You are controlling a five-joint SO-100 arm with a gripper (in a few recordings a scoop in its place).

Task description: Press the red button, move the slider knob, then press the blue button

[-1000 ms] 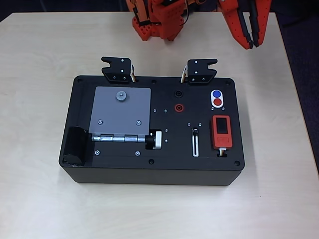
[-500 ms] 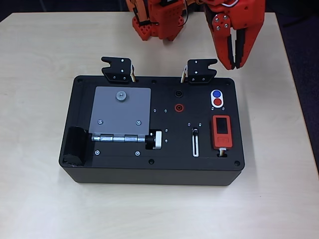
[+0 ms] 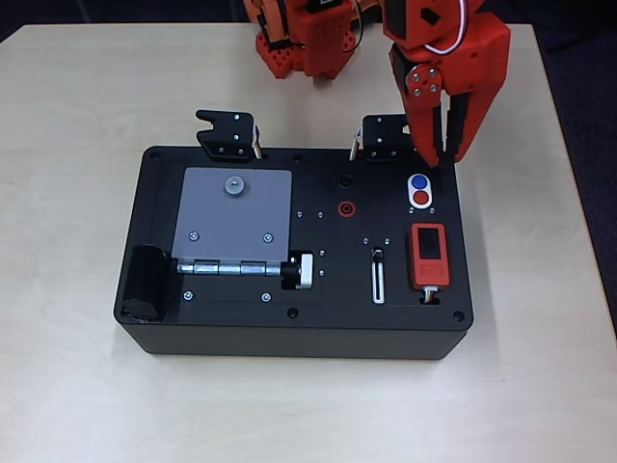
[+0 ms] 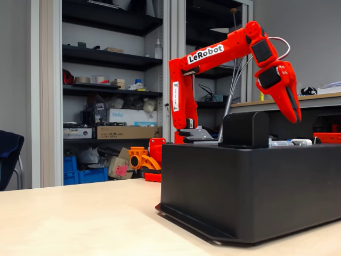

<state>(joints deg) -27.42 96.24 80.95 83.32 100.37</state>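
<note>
In the overhead view the orange end effector (image 3: 441, 162) points down at the black box's (image 3: 241, 318) far edge, its fingers pressed nearly together with only a thin gap. Just below its tips lies the blue button (image 3: 418, 182), then the red button (image 3: 421, 199), touching in one white oval. The slider knob (image 3: 378, 256) sits farther down and to the left, at the slot's top end. In the fixed view the end effector (image 4: 294, 118) hangs clear above the box on the counter (image 4: 80, 218).
</note>
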